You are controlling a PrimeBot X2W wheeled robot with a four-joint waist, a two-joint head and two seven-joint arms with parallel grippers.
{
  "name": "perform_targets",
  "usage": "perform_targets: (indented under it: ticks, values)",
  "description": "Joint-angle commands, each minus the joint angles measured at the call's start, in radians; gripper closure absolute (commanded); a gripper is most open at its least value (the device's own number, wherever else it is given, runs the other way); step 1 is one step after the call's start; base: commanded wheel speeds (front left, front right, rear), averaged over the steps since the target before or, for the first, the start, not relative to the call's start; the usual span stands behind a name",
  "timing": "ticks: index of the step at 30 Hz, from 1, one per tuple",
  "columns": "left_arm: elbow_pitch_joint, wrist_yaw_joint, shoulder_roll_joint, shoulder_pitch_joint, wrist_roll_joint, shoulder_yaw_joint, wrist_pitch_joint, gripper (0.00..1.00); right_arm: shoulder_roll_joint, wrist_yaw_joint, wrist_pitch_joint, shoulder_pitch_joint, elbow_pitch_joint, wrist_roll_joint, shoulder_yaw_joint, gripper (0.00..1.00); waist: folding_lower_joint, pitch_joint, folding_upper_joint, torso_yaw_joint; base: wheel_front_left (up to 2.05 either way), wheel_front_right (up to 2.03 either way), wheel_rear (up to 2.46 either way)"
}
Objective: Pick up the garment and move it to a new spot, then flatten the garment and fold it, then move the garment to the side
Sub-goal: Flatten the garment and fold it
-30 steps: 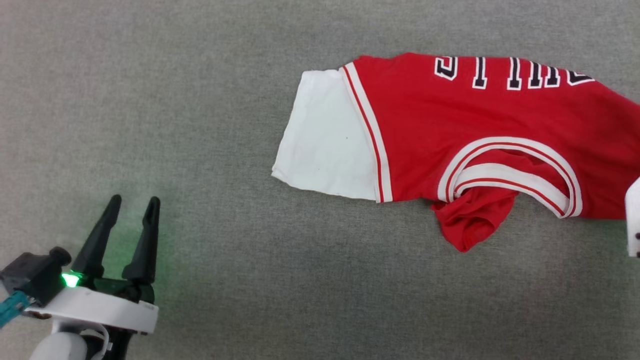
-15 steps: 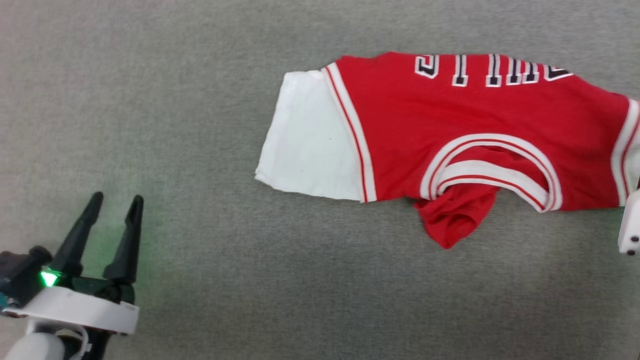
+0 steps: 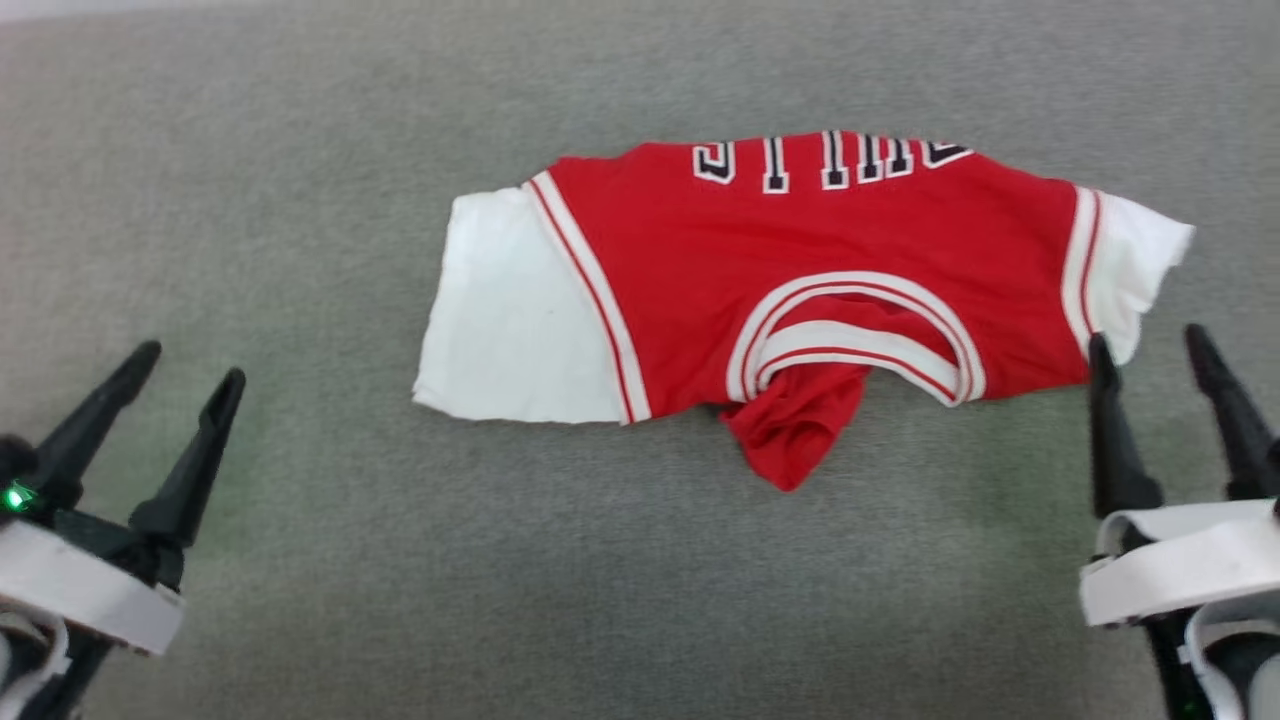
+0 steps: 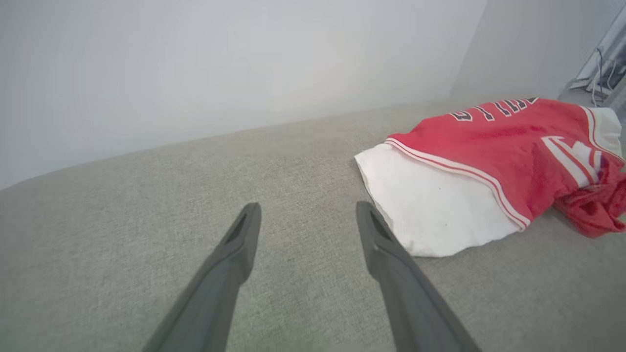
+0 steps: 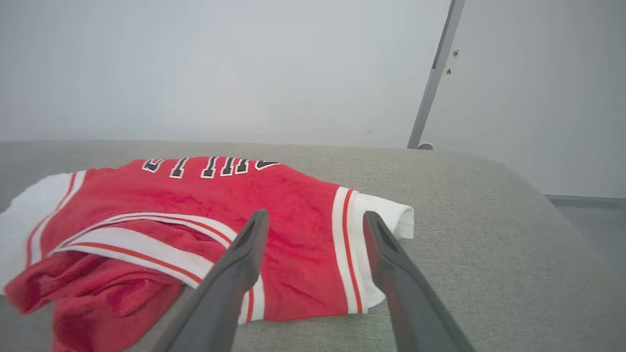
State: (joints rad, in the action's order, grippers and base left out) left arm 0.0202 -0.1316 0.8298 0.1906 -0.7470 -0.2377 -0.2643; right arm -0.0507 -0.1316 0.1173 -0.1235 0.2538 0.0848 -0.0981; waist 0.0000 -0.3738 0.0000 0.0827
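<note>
The left fingers (image 3: pixel 195 450) were spread apart, the garment (image 3: pixel 800 250) well to their right. The right fingers (image 3: pixel 1115 430), also apart, pointed at its white sleeve (image 3: pixel 1135 260).

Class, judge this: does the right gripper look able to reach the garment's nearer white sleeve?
Probably yes: the right gripper is open and poised at the edge of that sleeve, with nothing lying between.

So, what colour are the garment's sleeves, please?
The sleeves are white; the head view shows them best.
</note>
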Motion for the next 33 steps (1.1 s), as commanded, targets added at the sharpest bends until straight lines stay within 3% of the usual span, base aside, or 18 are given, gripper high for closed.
perform_targets:
  ticks: [1,4,9,13,16,25,26,27,28,33]
  values:
    - [0.018,0.002,0.037,0.025,-0.049,-0.046,0.021,0.00,0.001,0.002,-0.027,0.014,-0.006,0.025,0.019,0.00,0.0000,0.026,0.0000,0.040,0.00,0.00,0.00]
    - [0.028,0.002,0.139,0.120,-0.189,-0.192,0.177,0.00,0.000,0.002,-0.076,0.023,-0.026,0.056,0.062,0.00,0.0000,0.032,0.0000,0.067,0.00,0.00,0.00]
    - [0.061,0.002,0.202,0.309,-0.447,-0.345,0.469,0.00,0.001,0.002,-0.112,0.033,-0.040,0.079,0.102,0.00,0.0000,0.019,0.0000,0.102,0.00,0.00,0.00]
    - [0.121,0.002,0.169,0.432,-0.589,-0.411,0.650,0.00,0.001,0.002,-0.119,0.027,-0.033,0.077,0.108,0.00,0.0000,-0.002,0.0000,0.123,0.00,0.00,0.00]
    - [0.146,0.002,0.156,0.498,-0.631,-0.458,0.753,0.00,0.001,0.002,-0.126,0.018,-0.026,0.082,0.109,0.00,0.0000,-0.022,0.0000,0.139,0.00,0.00,0.00]
    - [0.186,0.002,0.116,0.558,-0.694,-0.553,0.830,0.00,0.001,0.002,-0.136,0.012,-0.018,0.085,0.127,0.00,0.0000,-0.057,0.0000,0.165,0.00,0.00,0.00]
    - [0.178,0.002,0.113,0.560,-0.706,-0.556,0.829,0.26,0.001,0.002,-0.138,0.012,-0.019,0.083,0.123,0.00,0.0000,-0.059,0.0000,0.163,0.00,0.00,0.00]
    - [0.177,0.002,0.111,0.561,-0.719,-0.556,0.823,0.83,0.001,0.002,-0.137,0.010,-0.020,0.081,0.120,0.00,0.0000,-0.059,0.0000,0.160,0.00,0.00,0.00]
    - [0.176,0.002,0.112,0.563,-0.727,-0.556,0.817,1.00,0.001,0.002,-0.137,0.007,-0.021,0.080,0.119,0.00,0.0000,-0.059,0.0000,0.156,0.00,0.00,0.00]
    - [0.204,0.002,0.146,0.599,-0.713,-0.551,0.766,1.00,0.001,0.002,-0.125,-0.008,-0.025,0.071,0.111,0.00,0.0000,-0.049,0.0000,0.132,0.00,0.00,0.00]
